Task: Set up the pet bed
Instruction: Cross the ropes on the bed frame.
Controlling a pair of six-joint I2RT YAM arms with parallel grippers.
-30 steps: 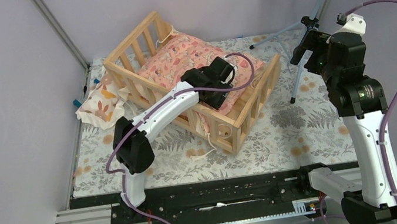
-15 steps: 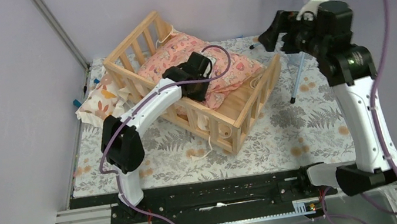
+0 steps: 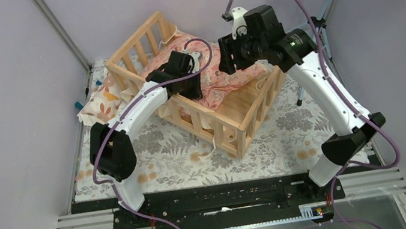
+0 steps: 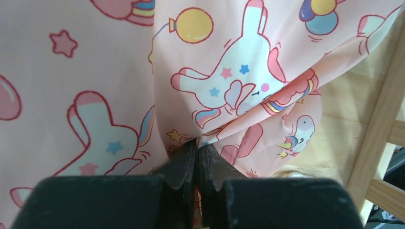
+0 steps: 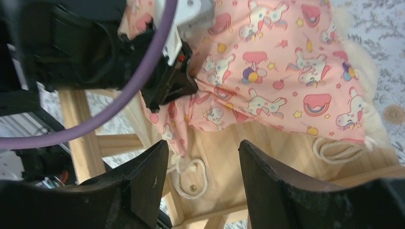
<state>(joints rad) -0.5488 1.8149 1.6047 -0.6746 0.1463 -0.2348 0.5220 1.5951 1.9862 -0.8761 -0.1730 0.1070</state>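
The pet bed (image 3: 248, 121) sits in the upper middle of the top view, angled on the flower-patterned desk (image 3: 289, 138), with its rails upright. The pink cushion (image 3: 225, 77) is already inside it but not laid flat. It is bunched toward the upper end, and bare planks show at the lower right end of the bed.

The left tool (image 4: 197, 148) is pressed together, pinching a fold of the cushion fabric near its edge. The right tool (image 5: 203, 152) hangs above the cushion's far side with its fingers spread and nothing between them.

The small leaf-print pillow (image 3: 103, 102) lies outside the bed, on the desk at the left of the frame, close to the wall.

By my reading the task is roughly half done. The cushion needs pulling out flat over the planks, and the pillow probably then goes on top.
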